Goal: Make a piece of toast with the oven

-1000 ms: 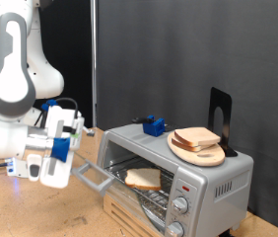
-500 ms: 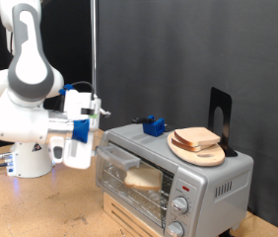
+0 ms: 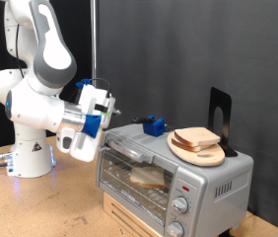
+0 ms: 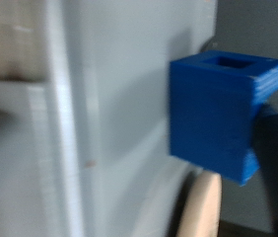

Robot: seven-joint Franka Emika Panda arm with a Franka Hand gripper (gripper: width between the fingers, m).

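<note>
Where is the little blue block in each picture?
Exterior view: the small blue plastic block sits on top of the silver-grey toaster oven, toward the exterior view's left of the round wooden board with bread slices.
Wrist view: the blue block is on the right side, close up and blurred.
Shared landmark: the oven's grey top, and the board's pale edge, show beside the block in both.
</note>
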